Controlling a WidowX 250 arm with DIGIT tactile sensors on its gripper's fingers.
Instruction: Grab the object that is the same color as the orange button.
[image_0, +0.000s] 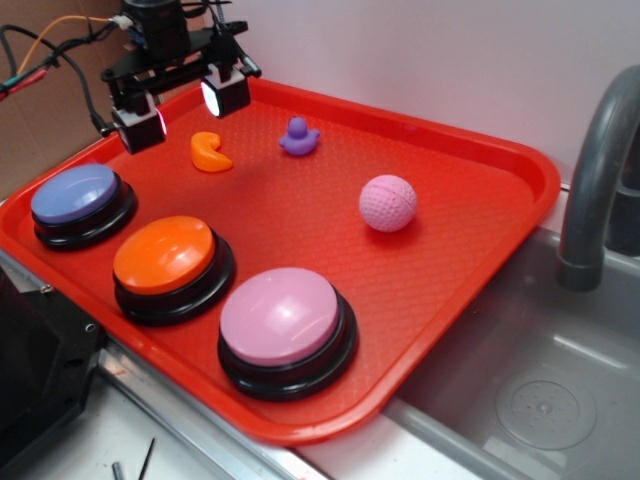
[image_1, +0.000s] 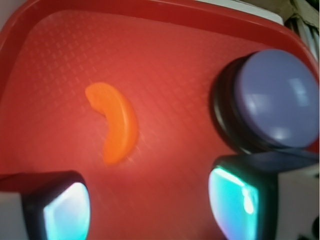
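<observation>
The object, a small glossy orange crescent toy, lies on the red tray near its far left corner. My gripper hovers above the tray just left of the toy, jaws open with nothing between them. In the wrist view the toy sits ahead of the two glowing fingers, outside the gap. The orange button, a large dome on a black base, stands at the tray's near left side, between the other two buttons.
A blue-purple button stands close below the gripper. A pink button, a pink golf ball and a small purple duck also sit on the tray. A grey sink and faucet are at right.
</observation>
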